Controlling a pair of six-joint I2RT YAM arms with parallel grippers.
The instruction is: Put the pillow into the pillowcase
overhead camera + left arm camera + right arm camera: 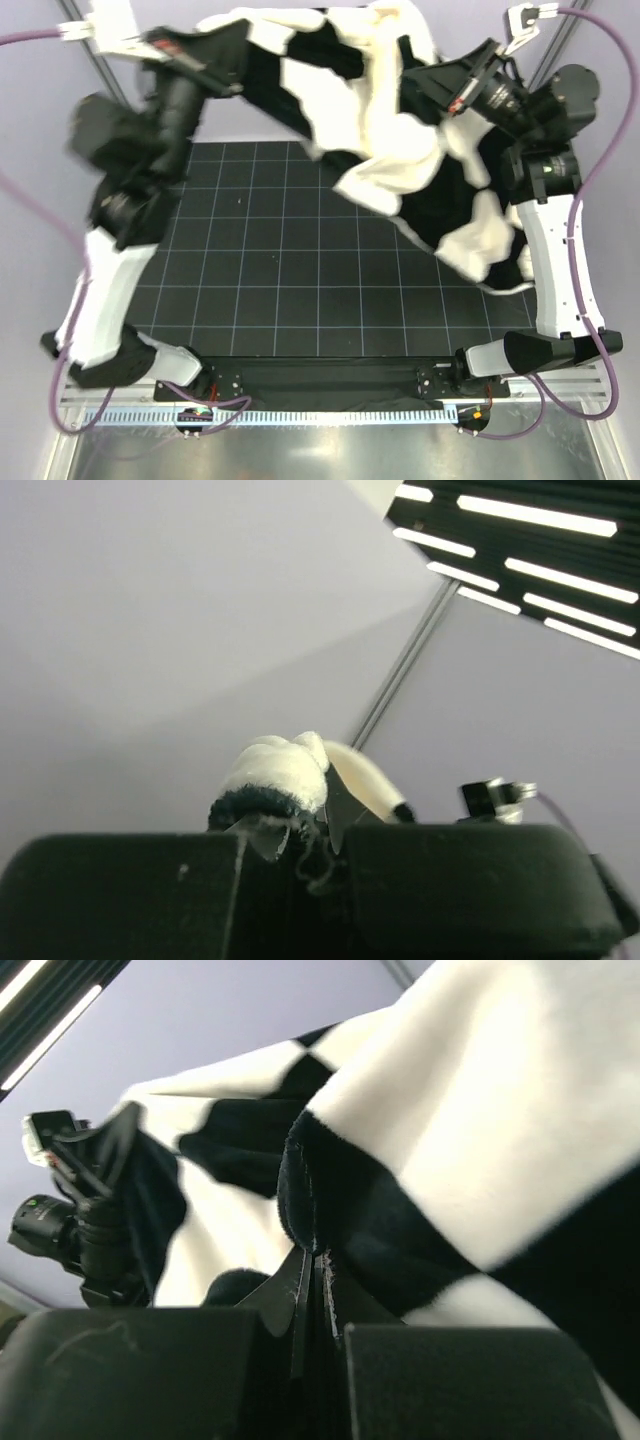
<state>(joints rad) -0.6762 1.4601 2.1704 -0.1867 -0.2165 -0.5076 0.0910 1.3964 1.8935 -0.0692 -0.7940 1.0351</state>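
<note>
- The pillowcase [440, 200] hangs in the air above the desk [280, 270]. It is strung from the upper left of the top view to the upper right, so its long axis runs left to right between the two arms.
- The left tool [300, 830] is pressed together on a plush edge, and its wrist view shows a white tuft with a black rim pinched at the tips.
- The right tool [312, 1282] pinches a black fold of the same cloth, its jaws all but shut on it.
- The bulk sags toward the lower right of the top view, close beside the right arm, so that arm is nearer the load; the left one holds only a thin end.
- We cannot pick out the pillow as a separate thing. The full white bulge at centre may be it inside the cover, but that is only our guess.
- The next move, we judge, turns on this slope: the weight lies down and to the right of the left tool.
</note>
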